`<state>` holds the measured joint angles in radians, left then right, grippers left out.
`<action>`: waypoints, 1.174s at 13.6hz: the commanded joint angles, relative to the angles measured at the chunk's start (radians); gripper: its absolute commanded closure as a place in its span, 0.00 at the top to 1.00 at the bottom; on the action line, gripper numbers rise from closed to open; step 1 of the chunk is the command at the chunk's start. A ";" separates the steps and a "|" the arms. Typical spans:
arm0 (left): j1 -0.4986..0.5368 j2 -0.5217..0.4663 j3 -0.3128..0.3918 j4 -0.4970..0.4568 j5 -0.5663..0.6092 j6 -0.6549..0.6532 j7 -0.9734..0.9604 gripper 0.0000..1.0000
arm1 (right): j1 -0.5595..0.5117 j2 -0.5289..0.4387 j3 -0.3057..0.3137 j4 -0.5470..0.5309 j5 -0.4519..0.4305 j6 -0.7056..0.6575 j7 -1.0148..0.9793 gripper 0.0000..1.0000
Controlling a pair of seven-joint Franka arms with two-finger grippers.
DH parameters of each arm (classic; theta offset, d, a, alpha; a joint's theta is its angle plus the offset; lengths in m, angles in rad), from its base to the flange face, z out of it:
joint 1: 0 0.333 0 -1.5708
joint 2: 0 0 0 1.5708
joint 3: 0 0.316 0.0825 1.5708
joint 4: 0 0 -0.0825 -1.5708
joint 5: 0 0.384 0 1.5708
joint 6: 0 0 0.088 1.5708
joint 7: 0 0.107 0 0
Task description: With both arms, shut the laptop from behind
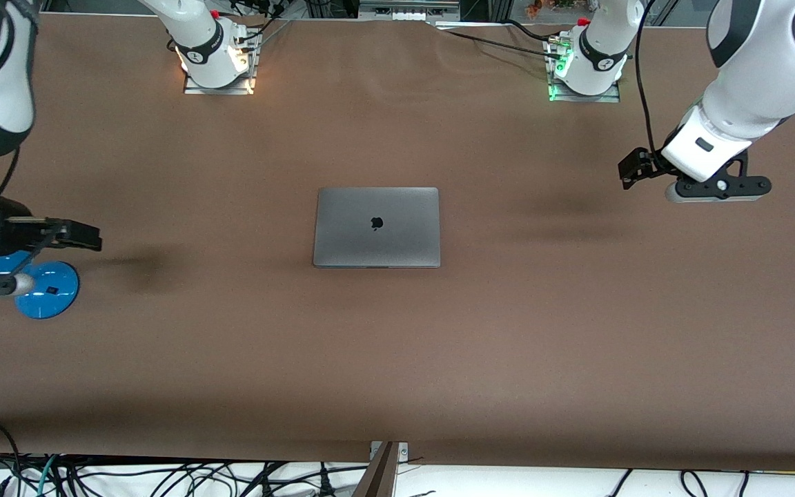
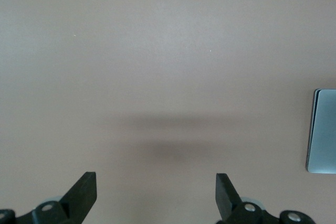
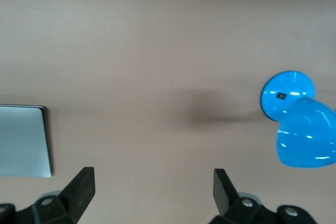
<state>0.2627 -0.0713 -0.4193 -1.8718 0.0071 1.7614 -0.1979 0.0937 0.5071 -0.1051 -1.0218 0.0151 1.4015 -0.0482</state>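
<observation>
- The slim space-grey metal laptop lies flat in the middle of the brown table, lid down with the dark apple logo facing up; from what I see, the closing looks already done.
- My left end effector hangs over bare table, well apart from the laptop toward the left arm's end of the table. Its fingers stand wide apart and hold nothing.
- My right end effector hangs well apart from the laptop toward the right arm's end of the table, just beside the blue round-based lamp. Its fingers also stand wide apart, empty.
- In the left wrist view only an edge of the laptop shows; in the right wrist view only a corner of it shows, with the lamp near.
- I judge the step in hand to be keeping clear and confirming the lid sits fully flat.
- To do this well, I would hold both end effectors high and away from the laptop so no finger grazes the lid.
- My right arm needs care beside the lamp: any sideways move should steer away from its head and base.
- If the lid proves slightly ajar, I would press with both end effectors evenly, not one alone.
</observation>
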 commanded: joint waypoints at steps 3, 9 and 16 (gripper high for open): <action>0.012 -0.002 -0.003 0.121 -0.015 -0.091 0.053 1.00 | -0.023 -0.077 0.025 -0.119 -0.014 0.027 -0.016 1.00; -0.121 -0.001 0.181 0.226 -0.018 -0.184 0.163 1.00 | -0.025 -0.125 0.025 -0.138 -0.011 0.031 -0.045 1.00; -0.267 0.028 0.324 0.349 0.005 -0.298 0.167 1.00 | -0.022 -0.151 0.028 -0.146 -0.017 -0.036 -0.044 1.00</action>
<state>0.0504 -0.0685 -0.1583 -1.5748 0.0070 1.4973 -0.0532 0.0777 0.4013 -0.0922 -1.1268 0.0151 1.3768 -0.0808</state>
